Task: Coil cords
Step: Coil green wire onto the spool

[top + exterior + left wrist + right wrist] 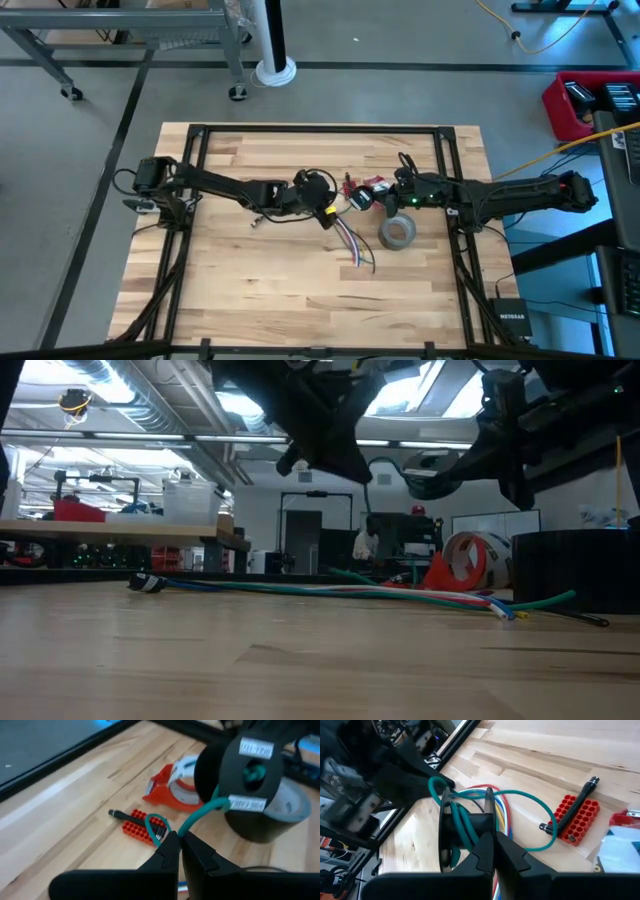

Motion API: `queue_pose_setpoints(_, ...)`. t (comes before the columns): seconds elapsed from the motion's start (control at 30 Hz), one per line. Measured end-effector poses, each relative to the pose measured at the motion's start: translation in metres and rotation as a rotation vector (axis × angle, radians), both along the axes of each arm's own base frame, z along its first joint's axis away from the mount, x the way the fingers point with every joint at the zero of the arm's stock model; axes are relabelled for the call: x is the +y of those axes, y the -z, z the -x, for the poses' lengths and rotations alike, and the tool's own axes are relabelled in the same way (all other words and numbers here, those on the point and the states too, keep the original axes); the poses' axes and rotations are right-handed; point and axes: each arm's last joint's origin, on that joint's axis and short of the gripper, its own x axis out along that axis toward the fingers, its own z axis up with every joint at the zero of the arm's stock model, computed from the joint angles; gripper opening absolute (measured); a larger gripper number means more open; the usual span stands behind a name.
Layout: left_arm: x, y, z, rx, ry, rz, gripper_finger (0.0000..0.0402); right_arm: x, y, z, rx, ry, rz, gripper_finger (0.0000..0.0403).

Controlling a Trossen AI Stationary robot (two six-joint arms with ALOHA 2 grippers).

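**High view.** Both arms reach inward over the wooden counter [250,290]. The left gripper [328,212] sits near the counter's centre; the right gripper [364,199] lies just beside it at its 2 o'clock. A bundle of multicoloured cords [352,245] lies on the counter beneath the left gripper, toward 5 o'clock. A grey tape roll [397,232] rests at 5 o'clock of the right gripper, and small red pieces [375,184] lie at its 12 o'clock.

**Low view.** The cords [350,589] lie flat along the counter, with a green strand [545,600] curling at the 3 o'clock end. Both grippers hang above them, clear of the surface. A red tape dispenser [455,565] stands behind the cords.

**Left wrist view.** The left gripper [179,839] has its fingers closed on a green wire [200,815], which runs up into the hub of a black spool [252,767]. A loop of this wire lies over a red perforated block [137,825] with a black pen-like rod [122,815] across it. The red tape dispenser [167,792] and the tape roll [290,805] sit beyond.

**Right wrist view.** The right gripper [492,837] clamps its fingers on the black spool [470,827], around which the green wire [455,820] is wound; the wire then loops out toward the red block [577,820]. White, red, yellow and blue strands [497,812] pass behind the spool.
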Motion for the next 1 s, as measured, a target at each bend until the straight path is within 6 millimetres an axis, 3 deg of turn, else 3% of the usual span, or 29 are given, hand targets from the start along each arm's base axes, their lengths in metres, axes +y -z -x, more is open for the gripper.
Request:
queue_pose_setpoints(0.17,0.001,-0.011,0.004,-0.033,0.0,0.012,0.0,0.0,0.0,0.0,-0.003,-0.003,-0.001,0.0007)
queue_pose_setpoints(0.57,0.003,-0.004,0.008,0.022,0.043,0.184,0.0,0.002,-0.004,-0.002,-0.047,-0.083,-0.024,0.0007)
queue_pose_setpoints(0.77,0.016,0.002,0.012,0.073,0.0,0.242,0.0,0.002,-0.005,-0.002,-0.049,-0.087,0.018,0.0004)
queue_pose_setpoints(1.0,0.05,-0.003,0.011,0.014,-0.035,0.252,0.0,0.002,-0.005,-0.002,-0.046,-0.088,0.035,0.0003)
